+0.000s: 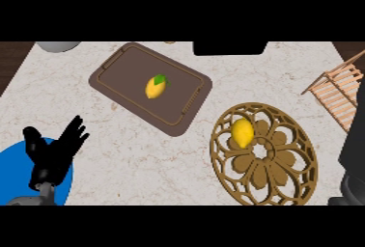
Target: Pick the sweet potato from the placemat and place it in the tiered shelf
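Left hand (53, 147) fingers spread, empty. Two similar yellow items (243, 132) (155, 87) lie well right of fingers; risk: reaching for wrong one.

On a kitchen counter (143, 159), a tray (114, 72) holding a fruit (155, 87) lies behind and left of a round placemat (281, 169), which carries a second fruit (242, 132); a slatted shelf (339, 91) stands at the right edge.
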You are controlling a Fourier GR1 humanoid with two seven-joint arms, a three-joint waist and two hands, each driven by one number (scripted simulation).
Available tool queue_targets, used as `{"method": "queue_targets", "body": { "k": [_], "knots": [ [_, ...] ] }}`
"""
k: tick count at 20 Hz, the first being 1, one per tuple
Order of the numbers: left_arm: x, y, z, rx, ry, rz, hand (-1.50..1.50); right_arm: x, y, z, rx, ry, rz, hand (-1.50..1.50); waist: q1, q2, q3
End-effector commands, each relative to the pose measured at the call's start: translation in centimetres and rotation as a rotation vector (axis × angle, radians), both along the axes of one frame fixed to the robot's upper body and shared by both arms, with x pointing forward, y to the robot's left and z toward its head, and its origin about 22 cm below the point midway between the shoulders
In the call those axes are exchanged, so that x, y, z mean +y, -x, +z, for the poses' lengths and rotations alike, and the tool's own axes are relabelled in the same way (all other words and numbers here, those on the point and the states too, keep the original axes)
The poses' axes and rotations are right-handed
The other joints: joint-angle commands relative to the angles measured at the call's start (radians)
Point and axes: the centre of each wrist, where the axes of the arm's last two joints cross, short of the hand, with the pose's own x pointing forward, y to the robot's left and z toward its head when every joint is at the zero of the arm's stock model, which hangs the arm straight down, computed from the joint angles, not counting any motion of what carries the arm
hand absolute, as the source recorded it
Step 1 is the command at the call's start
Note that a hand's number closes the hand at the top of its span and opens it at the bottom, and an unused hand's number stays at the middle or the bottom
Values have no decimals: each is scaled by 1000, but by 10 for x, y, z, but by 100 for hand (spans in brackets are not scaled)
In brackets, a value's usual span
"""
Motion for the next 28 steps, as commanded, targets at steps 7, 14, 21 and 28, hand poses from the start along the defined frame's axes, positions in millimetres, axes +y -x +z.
{"method": "queue_targets", "body": {
  "k": [7,14,21,28],
  "knots": [
    [-4,-1,4,27,-2,-25,0,-65,20,71,79,-72,-197,150,20,12,-3],
    [-11,5,-6,37,5,-5,0,-123,35,77,139,-122,-154,150,18,12,-3],
    [-15,-3,-26,42,7,-23,0,-151,34,55,226,-108,-138,150,15,15,-3],
    [-8,1,-12,32,-2,-5,0,-187,33,41,226,-85,-156,150,24,15,-3]
  ]
}}
